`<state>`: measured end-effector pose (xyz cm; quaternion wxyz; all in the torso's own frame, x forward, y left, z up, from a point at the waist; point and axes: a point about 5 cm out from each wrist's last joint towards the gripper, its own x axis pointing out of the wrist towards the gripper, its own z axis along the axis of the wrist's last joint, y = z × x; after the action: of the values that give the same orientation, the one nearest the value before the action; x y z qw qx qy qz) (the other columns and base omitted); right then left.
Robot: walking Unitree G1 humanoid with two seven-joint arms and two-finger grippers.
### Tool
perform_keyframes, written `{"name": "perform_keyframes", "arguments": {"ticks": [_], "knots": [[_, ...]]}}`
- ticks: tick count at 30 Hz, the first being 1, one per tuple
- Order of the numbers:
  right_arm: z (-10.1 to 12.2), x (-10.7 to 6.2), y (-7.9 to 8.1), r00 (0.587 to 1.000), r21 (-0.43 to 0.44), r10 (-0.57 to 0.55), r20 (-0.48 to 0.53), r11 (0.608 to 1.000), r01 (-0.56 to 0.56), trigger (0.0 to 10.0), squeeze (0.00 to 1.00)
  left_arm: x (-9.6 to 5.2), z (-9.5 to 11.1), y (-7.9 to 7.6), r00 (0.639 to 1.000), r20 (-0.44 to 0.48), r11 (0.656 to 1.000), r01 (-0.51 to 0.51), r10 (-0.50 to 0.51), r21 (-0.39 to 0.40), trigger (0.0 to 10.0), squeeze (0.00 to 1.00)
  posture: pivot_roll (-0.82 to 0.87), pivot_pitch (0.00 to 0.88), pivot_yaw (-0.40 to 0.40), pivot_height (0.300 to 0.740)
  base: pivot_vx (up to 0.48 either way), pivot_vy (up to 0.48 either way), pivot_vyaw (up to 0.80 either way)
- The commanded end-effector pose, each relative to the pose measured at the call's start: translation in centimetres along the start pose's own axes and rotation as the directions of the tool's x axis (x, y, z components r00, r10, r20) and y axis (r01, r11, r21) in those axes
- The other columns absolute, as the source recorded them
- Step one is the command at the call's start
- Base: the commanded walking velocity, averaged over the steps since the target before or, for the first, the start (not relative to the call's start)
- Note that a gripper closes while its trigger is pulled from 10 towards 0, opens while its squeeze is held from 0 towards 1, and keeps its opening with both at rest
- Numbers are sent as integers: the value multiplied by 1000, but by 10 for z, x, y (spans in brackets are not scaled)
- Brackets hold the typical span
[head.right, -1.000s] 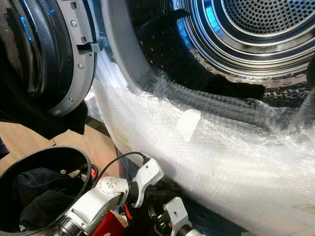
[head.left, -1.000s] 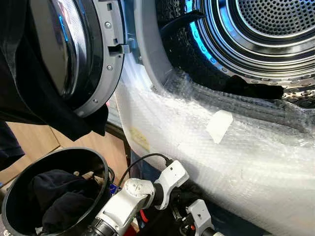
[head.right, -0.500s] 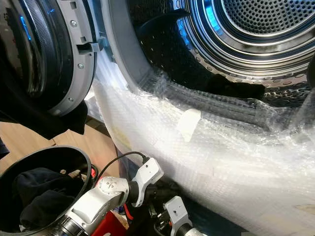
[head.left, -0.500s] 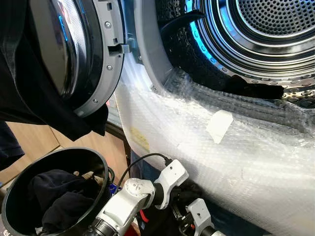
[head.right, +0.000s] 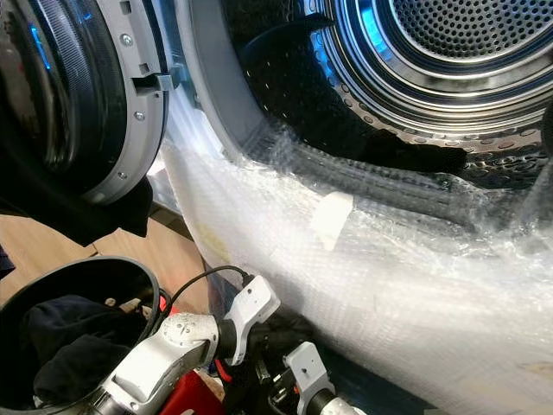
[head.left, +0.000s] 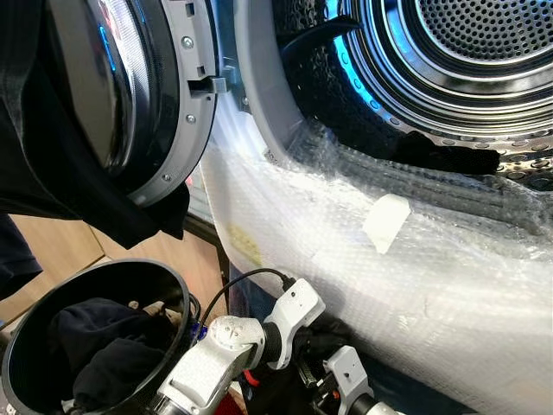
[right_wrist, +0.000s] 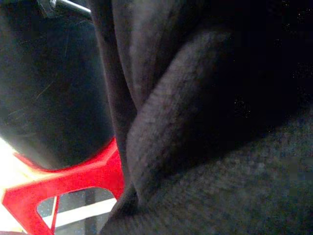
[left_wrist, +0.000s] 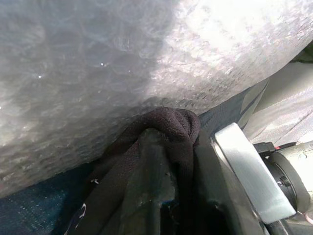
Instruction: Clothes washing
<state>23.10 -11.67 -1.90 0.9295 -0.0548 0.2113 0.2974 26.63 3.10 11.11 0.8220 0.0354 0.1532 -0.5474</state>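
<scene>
Lifting dark cloth up toward the washer.

On the left, a black bin (head.left: 26,346) with more dark clothes (head.left: 104,346) inside, parked near for easy reach. Door (head.left: 130,95) swung wide left. Low in the middle, left gripper (left_wrist: 161,161) clamped on a dark cloth (left_wrist: 171,127), pressed under the bubble wrap (head.left: 432,285) shielding the washer front. Right gripper beside it, buried in cloth: cannot tell. Far right, open drum (head.left: 484,43), likely waiting.

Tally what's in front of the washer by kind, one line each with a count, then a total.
Washing machine: 1
Black bucket: 1
Dark garments (one in the bucket, one draped on the door, one in the left hand): 3
Red stool: 1
Total: 6
</scene>
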Motion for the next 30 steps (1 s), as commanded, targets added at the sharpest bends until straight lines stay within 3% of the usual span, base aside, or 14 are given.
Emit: {"name": "perform_keyframes", "arguments": {"ticks": [1, 2, 6, 7, 11, 15, 18, 23, 26, 28, 29, 30], "knots": [[-22, -16, -23, 987, 106, -128, -96, 985, 139, 0, 0, -7, 15, -13, 990, 89, 994, 108, -108, 12, 1373, 0, -23, 19, 21, 740, 0, 0, 0], [-20, -15, -22, 989, 104, -121, -88, 986, 130, 0, 0, -10, 14, -17, 988, 89, 992, 124, -123, 2, 9451, 0, -21, 18, 21, 740, 0, 0, 0], [-17, -13, -21, 990, 102, -116, -79, 987, 124, 0, 0, -13, 14, -20, 989, 93, 993, 119, -118, -5, 10000, 0, -20, 18, 21, 740, 0, 0, 0], [-16, -12, -21, 991, 102, -111, -76, 988, 118, 0, 0, -14, 14, -20, 988, 109, 993, 117, -114, -27, 10000, 1000, -15, 16, 21, 740, 0, 0, 0], [-16, -12, -20, 993, 91, -93, -78, 991, 100, 0, 0, -24, 12, -19, 990, 98, 993, 109, -104, -53, 10000, 1000, -15, 20, 22, 740, 0, 0, 0], [-21, -18, -23, 989, 80, -114, -94, 989, 122, 0, 0, -45, 3, -24, 992, 42, 991, 122, -119, -61, 10000, 1000, -15, 32, 23, 740, 0, 0, 0], [-30, -26, -25, 985, 85, -123, -121, 987, 134, 0, 0, -67, -2, -17, 999, 7, 996, 39, -38, -80, 10000, 1000, -11, 36, 21, 740, 0, 0, 0], [-32, -29, -23, 987, 84, -109, -120, 989, 120, 0, 0, -90, 1, -7, 998, -11, 995, -67, 67, -68, 10000, 1000, 4, 44, 17, 740, 0, 0, 0], [-30, -34, -24, 991, 82, -86, -102, 992, 95, 0, 0, -106, 3, 10, 954, 14, 952, -296, 298, -74, 10000, 1000, 5, 44, 19, 740, 0, 0, 0], [-29, -41, -20, 996, 74, -27, -80, 997, 33, 0, 0, -111, 6, 15, 917, 46, 917, -393, 397, -75, 10000, 1000, 8, 46, 18, 740, 0, 0, 0], [-29, -41, -20, 996, 74, -27, -80, 997, 33, 0, 0, -111, 6, 15, 917, 46, 917, -393, 397, -75, 10000, 1000, 8, 46, 18, 740, 0, 0, 0], [-29, -48, -16, 997, 60, 25, -79, 998, -21, 0, 0, -114, 4, 21, 876, 46, 876, -475, 480, -89, 10000, 1000, 7, 47, 17, 740, 0, 0, 0]]}}
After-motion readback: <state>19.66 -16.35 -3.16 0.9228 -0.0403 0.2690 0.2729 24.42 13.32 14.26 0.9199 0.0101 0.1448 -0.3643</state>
